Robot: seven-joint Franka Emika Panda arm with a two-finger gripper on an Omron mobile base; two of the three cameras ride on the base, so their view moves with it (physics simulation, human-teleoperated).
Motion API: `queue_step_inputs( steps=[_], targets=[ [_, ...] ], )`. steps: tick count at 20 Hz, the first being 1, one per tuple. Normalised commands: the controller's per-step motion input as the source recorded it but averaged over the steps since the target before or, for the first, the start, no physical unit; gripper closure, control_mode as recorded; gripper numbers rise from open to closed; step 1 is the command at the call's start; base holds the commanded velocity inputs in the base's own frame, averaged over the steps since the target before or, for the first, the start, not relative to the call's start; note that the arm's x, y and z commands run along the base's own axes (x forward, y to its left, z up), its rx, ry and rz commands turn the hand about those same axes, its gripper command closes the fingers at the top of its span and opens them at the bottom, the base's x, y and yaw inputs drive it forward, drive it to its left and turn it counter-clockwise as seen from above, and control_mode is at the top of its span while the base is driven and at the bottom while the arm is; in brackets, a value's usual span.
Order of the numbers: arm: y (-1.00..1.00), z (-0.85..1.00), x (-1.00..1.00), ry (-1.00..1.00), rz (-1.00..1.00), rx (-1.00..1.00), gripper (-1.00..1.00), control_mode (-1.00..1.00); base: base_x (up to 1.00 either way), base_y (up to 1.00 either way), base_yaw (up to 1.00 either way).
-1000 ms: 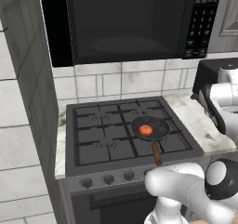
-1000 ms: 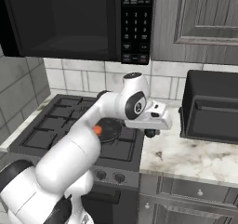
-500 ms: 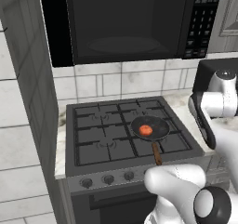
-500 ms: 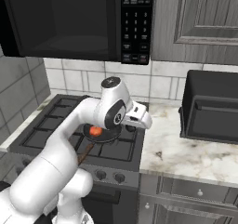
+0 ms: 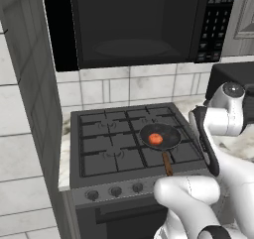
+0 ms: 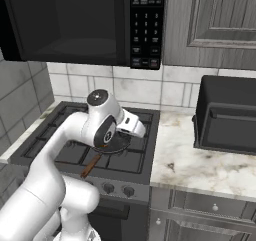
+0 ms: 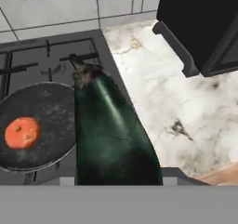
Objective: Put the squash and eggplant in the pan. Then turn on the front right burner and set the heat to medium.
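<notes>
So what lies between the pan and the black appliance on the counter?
In the hand view, the held eggplant and bare marble counter separate the pan from the black appliance.

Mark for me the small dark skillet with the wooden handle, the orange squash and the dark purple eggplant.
dark skillet with wooden handle (image 5: pixel 167 138), left base view, bare pan floor right of the squash.
round orange squash (image 7: pixel 21 132), hand view, its middle.
long dark purple eggplant (image 7: pixel 109 135), hand view, mid-body.

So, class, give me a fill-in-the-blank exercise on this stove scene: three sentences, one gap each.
1. The pincer is shut on the ___.
2. The orange squash lies inside the ___.
3. The pan's wooden handle points toward the stove's ___ edge.

Missing words: eggplant; pan; front
</notes>
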Motion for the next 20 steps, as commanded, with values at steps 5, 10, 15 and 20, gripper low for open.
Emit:
queue_step_inputs(
  steps=[5, 10, 15, 20],
  targets=[
    [0.4, 0.13, -0.12, 0.0, 0.08, 0.01, 1.0, -1.0, 0.0, 0.0, 0.0],
    [0.38, 0.0, -0.04, 0.0, 0.11, 0.05, 1.0, -1.0, 0.0, 0.0, 0.0],
    [0.43, 0.0, 0.0, 0.0, 0.1, 0.07, 1.0, -1.0, 0.0, 0.0, 0.0],
    [0.32, 0.0, 0.0, 0.01, 0.08, 0.03, 1.0, -1.0, 0.0, 0.0, 0.0]
  ],
)
